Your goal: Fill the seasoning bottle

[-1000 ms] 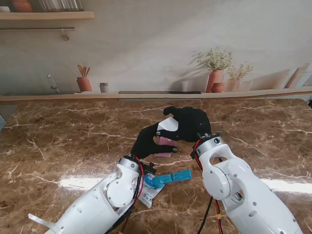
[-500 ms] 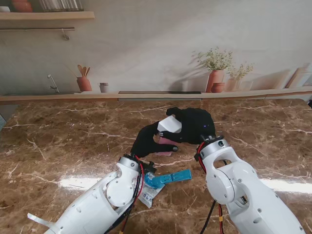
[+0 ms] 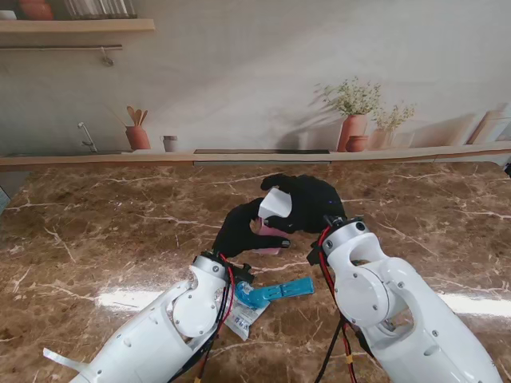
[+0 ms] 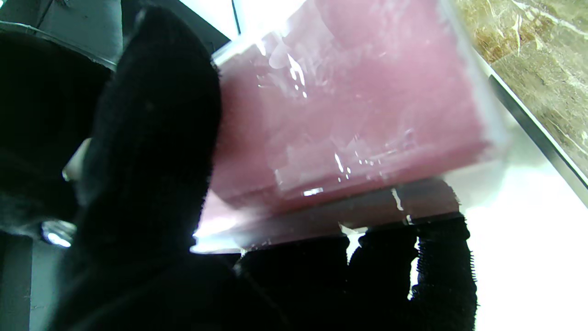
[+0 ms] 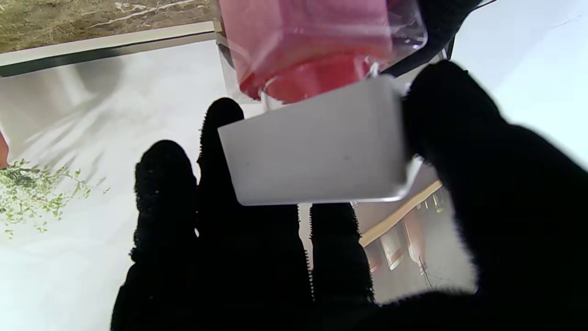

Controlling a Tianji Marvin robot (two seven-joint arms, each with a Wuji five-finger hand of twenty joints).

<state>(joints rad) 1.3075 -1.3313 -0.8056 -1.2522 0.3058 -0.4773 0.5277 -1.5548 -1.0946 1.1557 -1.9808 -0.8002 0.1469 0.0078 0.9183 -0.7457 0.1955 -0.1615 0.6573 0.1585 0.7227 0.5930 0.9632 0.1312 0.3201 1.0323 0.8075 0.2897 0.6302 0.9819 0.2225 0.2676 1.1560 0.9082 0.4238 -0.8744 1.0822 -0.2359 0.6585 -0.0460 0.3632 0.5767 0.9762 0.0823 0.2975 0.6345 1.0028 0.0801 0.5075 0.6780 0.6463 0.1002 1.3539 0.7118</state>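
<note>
My black-gloved left hand [image 3: 239, 230] is shut on a clear seasoning bottle [image 3: 271, 232] filled with pink seasoning, at the middle of the table. That bottle [image 4: 349, 133] fills the left wrist view, fingers [image 4: 151, 151] wrapped round it. My right hand [image 3: 313, 203] is shut on the bottle's white cap [image 3: 278, 203], which sits tilted at the bottle's top. In the right wrist view the white cap [image 5: 317, 147] is pinched between thumb and fingers [image 5: 220, 184], with the bottle's neck [image 5: 312, 50] right behind it.
A blue seasoning refill packet [image 3: 271, 292] lies on the marble table [image 3: 104, 231] between my two forearms, nearer to me than the bottle. The back wall with its ledge [image 3: 96, 159] runs along the table's far edge.
My right hand with the white cap has shifted slightly left and turned over the bottle; the cap now looks more tilted. The left hand and bottle have stayed in place.
</note>
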